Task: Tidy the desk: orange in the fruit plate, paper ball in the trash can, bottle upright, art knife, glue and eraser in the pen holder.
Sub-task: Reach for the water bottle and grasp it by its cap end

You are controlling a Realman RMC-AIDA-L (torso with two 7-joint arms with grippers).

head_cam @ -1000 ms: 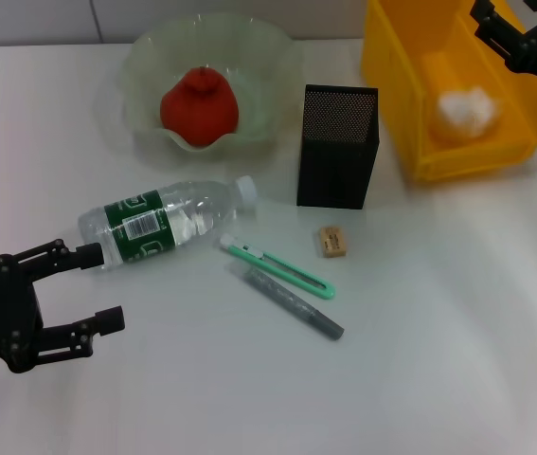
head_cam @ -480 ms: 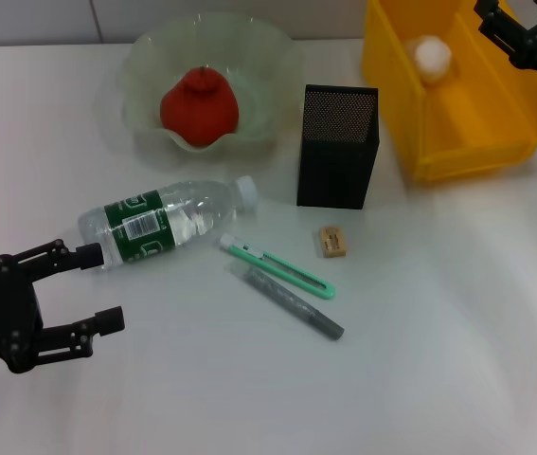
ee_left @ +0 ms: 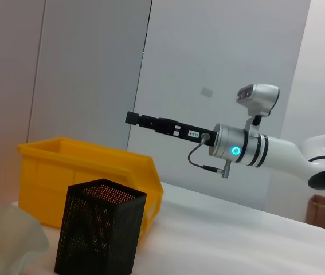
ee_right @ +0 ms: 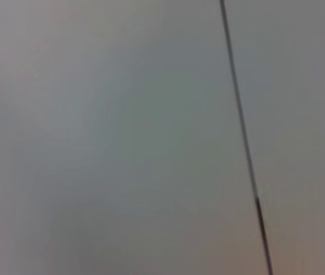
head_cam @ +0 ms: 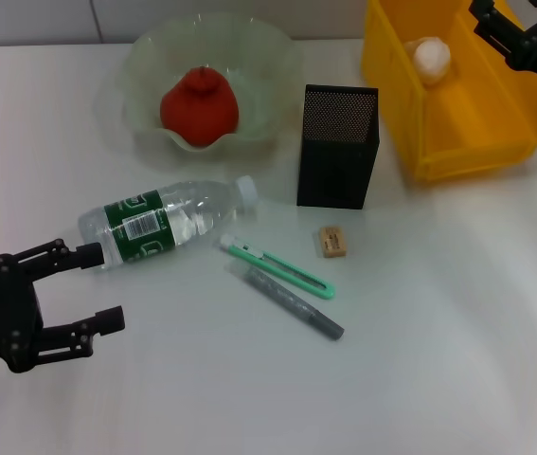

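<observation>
Left gripper [head_cam: 88, 289], jaws spread wide and empty, hovers just beside the base of the bottle [head_cam: 164, 220] lying on the surface [head_cam: 438, 313]; judged next step: close squarely across the body, then pivot upright, while right gripper [head_cam: 510, 38], state unclear, sits over the yellow bin [head_cam: 457, 152].

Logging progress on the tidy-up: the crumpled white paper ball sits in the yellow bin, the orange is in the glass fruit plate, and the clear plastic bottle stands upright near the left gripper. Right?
Not quite. The head view shows the clear plastic bottle lying on its side by the left gripper. The paper ball is in the yellow bin and the orange in the glass fruit plate.
</observation>
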